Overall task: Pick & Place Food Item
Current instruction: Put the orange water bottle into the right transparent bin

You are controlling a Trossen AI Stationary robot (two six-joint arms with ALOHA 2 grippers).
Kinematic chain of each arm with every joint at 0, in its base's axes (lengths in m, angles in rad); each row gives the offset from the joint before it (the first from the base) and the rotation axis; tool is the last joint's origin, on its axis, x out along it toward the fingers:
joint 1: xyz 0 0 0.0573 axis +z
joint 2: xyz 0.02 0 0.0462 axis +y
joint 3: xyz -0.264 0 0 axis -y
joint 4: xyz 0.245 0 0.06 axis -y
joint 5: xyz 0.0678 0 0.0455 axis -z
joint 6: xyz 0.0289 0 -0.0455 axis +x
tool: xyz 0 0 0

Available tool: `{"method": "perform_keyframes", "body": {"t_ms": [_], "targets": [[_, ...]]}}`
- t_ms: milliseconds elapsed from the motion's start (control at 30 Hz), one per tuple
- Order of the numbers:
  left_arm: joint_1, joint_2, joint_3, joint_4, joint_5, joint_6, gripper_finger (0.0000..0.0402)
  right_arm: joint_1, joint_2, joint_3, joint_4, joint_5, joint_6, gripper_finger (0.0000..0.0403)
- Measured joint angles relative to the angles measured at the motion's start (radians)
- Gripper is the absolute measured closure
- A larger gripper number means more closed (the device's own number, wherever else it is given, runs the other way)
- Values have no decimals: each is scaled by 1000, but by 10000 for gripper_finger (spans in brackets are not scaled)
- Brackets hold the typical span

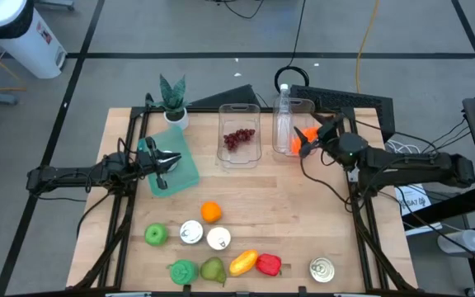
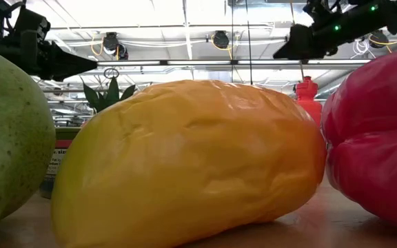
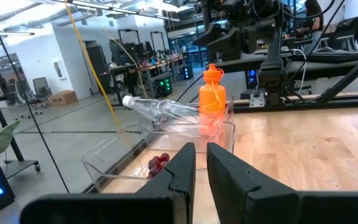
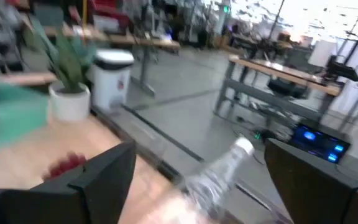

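Over rear-right clear plastic bin (image 1: 302, 105), right gripper (image 1: 306, 142) jaws wide, empty; we judge orange squeeze bottle (image 1: 297, 140) just dropped beside clear plastic bottle (image 1: 284, 111). Left gripper (image 1: 170, 160) pinched shut, idle over teal board (image 1: 190, 171). Grapes (image 1: 238, 138) in neighbouring bin.

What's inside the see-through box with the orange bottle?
The right clear bin holds an orange bottle and a clear plastic bottle leaning over it. The open right gripper hovers there, covering part of the bin's floor, so anything beneath it cannot be seen.
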Motion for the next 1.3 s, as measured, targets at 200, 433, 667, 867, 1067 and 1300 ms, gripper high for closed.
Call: {"method": "perform_keyframes", "body": {"t_ms": [200, 433, 667, 867, 1067, 1300], "targets": [[0, 0, 0, 0, 0, 0, 350, 64, 0, 1, -120, 75, 106, 107], [0, 0, 0, 0, 0, -6, 350, 75, 1, 1, -192, 175, 216, 132], [0, 0, 0, 0, 0, -6, 350, 75, 16, -22, -207, 200, 256, 218], [0, 0, 0, 1, 0, -6, 350, 65, 45, -37, -186, 209, 237, 305], [0, 0, 0, 1, 0, -6, 350, 33, 88, -37, -128, 165, 181, 363], [0, 0, 0, 1, 0, -6, 350, -49, 128, -36, -103, 70, 179, 378]]}}
